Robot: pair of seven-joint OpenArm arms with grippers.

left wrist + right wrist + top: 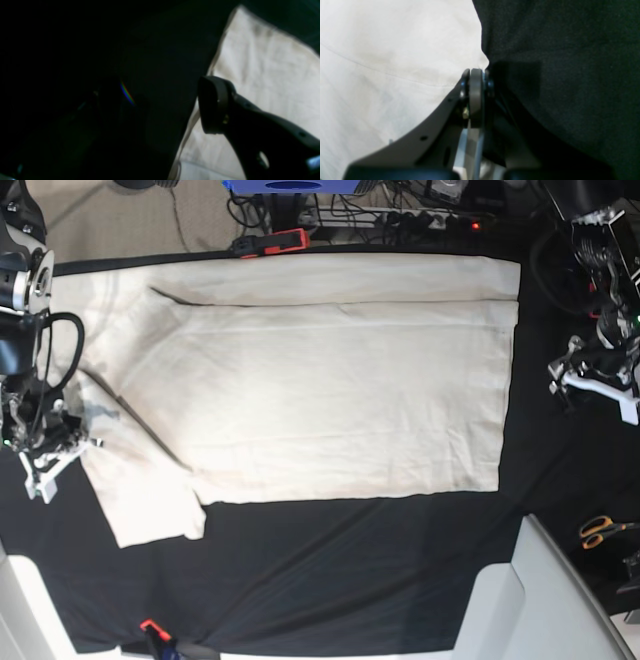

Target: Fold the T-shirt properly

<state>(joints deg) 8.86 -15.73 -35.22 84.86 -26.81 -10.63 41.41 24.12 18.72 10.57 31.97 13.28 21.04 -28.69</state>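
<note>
Left wrist view: dim. One finger of my left gripper (212, 105) shows, hanging over the border where the T-shirt (262, 70) meets the black table cloth (150, 62); the other finger is lost in the dark off to its side, so the jaws look spread, with nothing between them that I can see. The cream cloth lies just beyond and beside the visible finger. Right wrist view: the right gripper (476, 75) has its jaws pressed together right at the shirt's edge, white fabric (395, 62) to one side of the tips, black cloth (557, 62) to the other. Whether any fabric is pinched between the pads I cannot tell; the tips meet exactly at the hem line. Base view: the shirt (330, 380) lies spread flat on the tabletop (350, 570), the right gripper (50, 450) by the sleeve end, the left gripper (595, 375) just off the straight hem, well apart from each other. My judgement: the step in hand is taking hold of the sleeve side to begin a fold. To do it well I would confirm a real pinch of cloth before lifting, raise slowly, and watch that the black cloth does not come up too. The left should get its own hold so the fold runs even.
</note>
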